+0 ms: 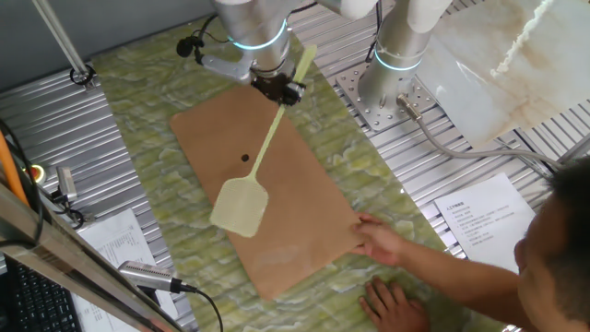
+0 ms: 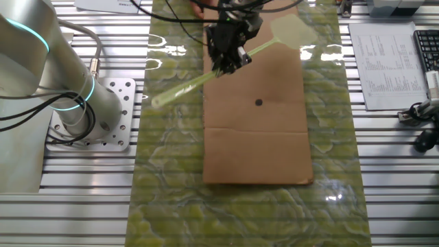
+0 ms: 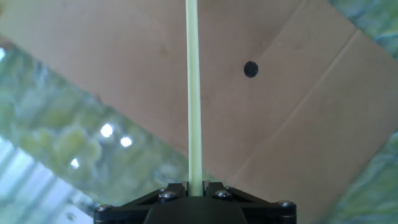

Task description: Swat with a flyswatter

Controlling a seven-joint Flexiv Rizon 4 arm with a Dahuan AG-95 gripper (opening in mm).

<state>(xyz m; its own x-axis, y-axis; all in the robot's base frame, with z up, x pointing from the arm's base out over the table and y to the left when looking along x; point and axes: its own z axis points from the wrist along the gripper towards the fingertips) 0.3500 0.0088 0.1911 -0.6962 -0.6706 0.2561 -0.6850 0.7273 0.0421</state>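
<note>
The flyswatter (image 1: 255,171) is pale yellow-green plastic, with a long thin handle and a flat squarish mesh head. The end effector (image 1: 279,90), at upper centre of one fixed view, is clenched on the handle partway along, the short tail sticking out toward the upper right. From there the handle slants down-left over the brown board (image 1: 304,175), its head (image 1: 240,205) hanging near a small black dot (image 1: 245,158).

The arm reaches over the table with its silver wrist pointing steeply down; the black gripper (image 1: 279,89) hangs below it, above the surface. Its two fingers are clamped on the thin handle of the flyswatter (image 1: 258,171); the handle's free end sticks out behind the hand.
</note>
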